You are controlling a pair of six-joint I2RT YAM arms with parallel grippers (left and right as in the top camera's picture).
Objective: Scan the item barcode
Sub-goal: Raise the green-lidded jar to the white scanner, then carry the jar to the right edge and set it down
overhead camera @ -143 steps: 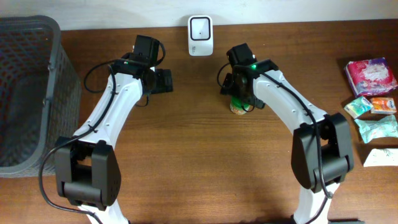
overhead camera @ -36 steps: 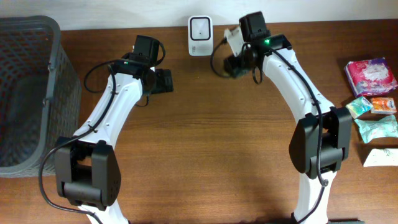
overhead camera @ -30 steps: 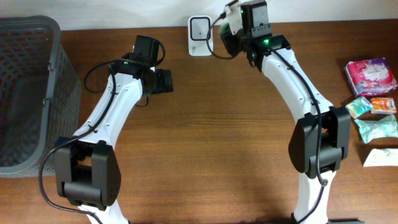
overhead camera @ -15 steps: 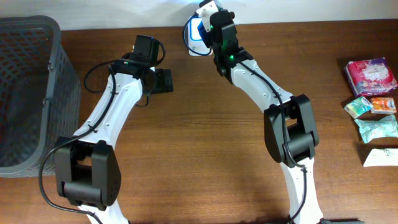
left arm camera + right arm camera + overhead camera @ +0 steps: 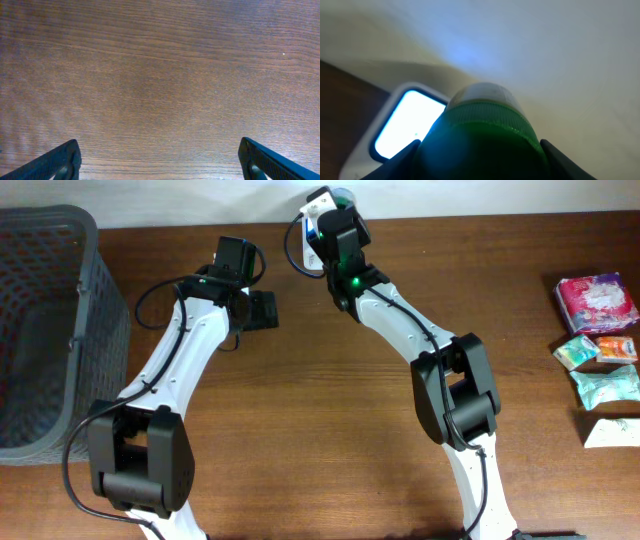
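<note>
One swing brought the right gripper [image 5: 480,161], pinching a green-capped bottle [image 5: 482,125], before the lit scanner [image 5: 402,127] at top centre: scanning likely; left gripper [image 5: 160,167] spread.

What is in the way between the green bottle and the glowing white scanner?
Nothing visible. The right gripper holds the green bottle just in front of the scanner, whose window is lit, with only open air between them.
</note>
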